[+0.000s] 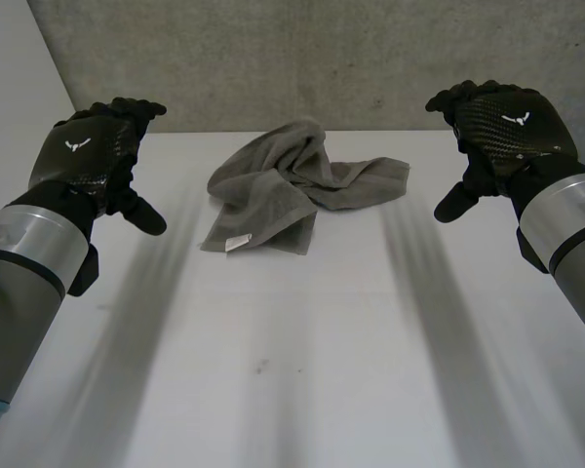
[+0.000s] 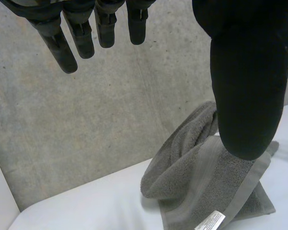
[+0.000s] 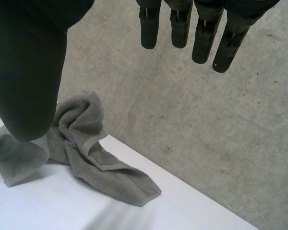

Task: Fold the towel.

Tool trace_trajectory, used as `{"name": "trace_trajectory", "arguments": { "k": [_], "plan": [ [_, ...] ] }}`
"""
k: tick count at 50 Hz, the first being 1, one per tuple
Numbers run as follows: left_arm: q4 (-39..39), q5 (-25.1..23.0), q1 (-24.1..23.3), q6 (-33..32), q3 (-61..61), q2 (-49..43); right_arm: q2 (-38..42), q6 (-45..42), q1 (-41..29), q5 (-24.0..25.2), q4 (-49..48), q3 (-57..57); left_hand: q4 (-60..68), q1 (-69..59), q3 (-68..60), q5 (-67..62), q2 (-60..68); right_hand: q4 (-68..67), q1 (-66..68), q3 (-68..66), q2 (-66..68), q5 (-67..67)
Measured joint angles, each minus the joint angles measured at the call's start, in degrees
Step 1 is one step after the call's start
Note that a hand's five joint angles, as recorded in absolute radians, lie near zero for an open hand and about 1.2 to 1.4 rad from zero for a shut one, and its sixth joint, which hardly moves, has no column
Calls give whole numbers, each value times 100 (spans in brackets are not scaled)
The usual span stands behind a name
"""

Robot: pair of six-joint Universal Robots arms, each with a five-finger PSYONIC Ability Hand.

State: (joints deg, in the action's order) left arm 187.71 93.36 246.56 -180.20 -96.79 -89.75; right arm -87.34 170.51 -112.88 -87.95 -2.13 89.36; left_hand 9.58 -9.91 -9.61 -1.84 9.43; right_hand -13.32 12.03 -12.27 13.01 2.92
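hovering apart: left hand point(image 1: 88, 146), right hand point(image 1: 507, 122), fingers loose, grasping nothing. crumpled grey terry towel point(image 1: 292, 185) bunched on white table point(image 1: 322, 370), beyond fingertips, between hands. step: approach. next likely: pinch corners, spread flat.

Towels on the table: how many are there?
1. The towel lies crumpled at the far middle of the table, by the wall, between the left hand and the right hand, touching neither.

Towel point(image 2: 192, 191) cut by frame edge (left wrist view), label point(image 2: 210, 221) print unreadable
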Motion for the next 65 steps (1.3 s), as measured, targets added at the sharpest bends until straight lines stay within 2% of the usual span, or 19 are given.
{"name": "trace_trajectory", "arguments": {
  "k": [11, 17, 23, 24, 28, 30, 33, 35, 38, 43, 47, 50, 51, 53, 54, 56, 57, 58, 65],
  "plan": [
    [115, -5, 1, 0, -2, -260, 213, 0, -10, -2, -1, -6, 60, -22, -64, 0, 82, 0, 0, 0, 0, 0],
    [356, -34, -38, -7, 5, -710, 336, -1, -52, 4, 1, -7, 71, -22, -74, 0, 98, 0, 0, 0, 0, 0],
    [825, -235, -133, -27, 195, -1433, 446, -17, -89, 7, -11, -15, 88, -22, -88, 0, 110, 0, 0, 0, 0, 0],
    [1108, -403, -215, -45, 403, -1920, 526, -48, -100, 7, -28, -14, 88, -22, -88, 0, 114, 0, 0, 0, 4, 0],
    [1340, -535, -292, -64, 660, -2364, 592, -91, -104, 7, -47, -9, 88, -23, -88, 0, 114, 0, 0, 0, 4, 0],
    [1580, -643, -381, -114, 1144, -2976, 690, -197, -109, 7, -77, 9, 88, -23, -88, 0, 114, 0, 0, 0, 4, 0],
    [1723, -700, -440, -238, 1751, -3626, 785, -311, -108, 7, -106, 23, 88, -22, -88, 0, 114, 0, 0, 0, 4, 0],
    [1723, -700, -440, -238, 1751, -3626, 785, -311, -108, 7, -106, 23, 88, -22, -88, 0, 114, 0, 0, 0, 4, 0],
    [1797, -741, -490, -558, 2659, -4505, 911, -477, -97, 7, -190, 35, 98, -32, -98, 0, 122, 0, 0, 0, 4, 0],
    [1796, -847, -513, -799, 3165, -4952, 973, -536, -75, 6, -277, 37, 147, -122, -149, 0, 164, 0, 0, 0, 4, 0],
    [1785, -1105, -523, -946, 3503, -5240, 1072, -546, -52, 6, -339, 30, 1058, -1047, -1051, -807, 1071, 0, 0, 0, 5, 0],
    [1782, -1207, -524, -970, 3570, -5303, 1112, -548, -45, 6, -352, 24, 1129, -1140, -1126, -912, 1145, 0, 0, 0, 4, 0],
    [1780, -1334, -530, -987, 3623, -5360, 1166, -552, -39, 6, -361, 16, 1679, -1694, -1670, -1457, 1695, 0, 0, 0, 4, 0],
    [1779, -1412, -539, -993, 3641, -5385, 1209, -562, -34, 6, -364, 10, 1741, -1724, -1757, -1513, 1773, 0, 0, 0, 4, 0],
    [1780, -1464, -551, -993, 3644, -5392, 1235, -577, -31, 6, -364, 6, 2662, -2706, -2652, -2437, 2677, 0, 0, 0, 4, 0],
    [1780, -1464, -551, -993, 3644, -5392, 1235, -577, -31, 6, -364, 6, 2662, -2706, -2652, -2437, 2677, 0, 0, 0, 4, 0],
    [1781, -1489, -558, -992, 3641, -5390, 1255, -593, -28, 6, -364, 3, 3835, -4008, -3913, -3610, 3942, 0, 0, 0, 4, 0],
    [1783, -1516, -581, -991, 3613, -5362, 1286, -653, -24, 6, -360, -8, 4748, -4727, -4745, -4516, 4761, 0, 0, 0, 4, 0],
    [1725, -1491, -703, -1002, 3021, -4766, 1264, -719, 8, 15, -332, -118, 5785, -5561, -5762, -5480, 5803, 0, 0, 0, 4, 0]
  ]
}}
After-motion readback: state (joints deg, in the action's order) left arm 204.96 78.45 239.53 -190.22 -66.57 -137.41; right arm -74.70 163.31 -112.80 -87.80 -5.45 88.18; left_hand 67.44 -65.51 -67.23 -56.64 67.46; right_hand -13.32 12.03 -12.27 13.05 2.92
